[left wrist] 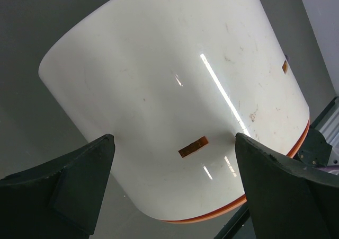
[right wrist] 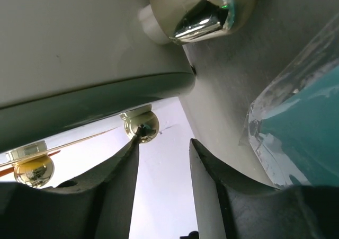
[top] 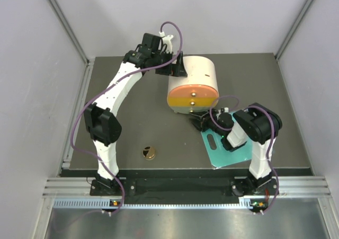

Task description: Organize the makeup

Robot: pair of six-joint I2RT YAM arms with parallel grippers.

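Of the makeup, a round gold-rimmed black compact (top: 149, 153) lies alone on the dark table near the front, left of centre. My left gripper (top: 178, 67) is open at the back of the big cream-and-orange cylindrical box (top: 193, 87). In the left wrist view its fingers (left wrist: 79, 180) stand wide apart over the box's white wall (left wrist: 175, 80). My right gripper (top: 199, 121) sits low at the box's orange face, above the teal board (top: 228, 146). Its fingers (right wrist: 198, 162) are narrowly parted with nothing between them, and the left fingertip is at a small gold drawer knob (right wrist: 141, 126).
The box stands upright with the orange face (top: 192, 98) turned to the front. A second gold knob (right wrist: 33, 170) and a shiny chrome knob (right wrist: 204, 11) show on it. The board's edge (right wrist: 296, 117) is close to the right of my right gripper. Grey walls enclose the table.
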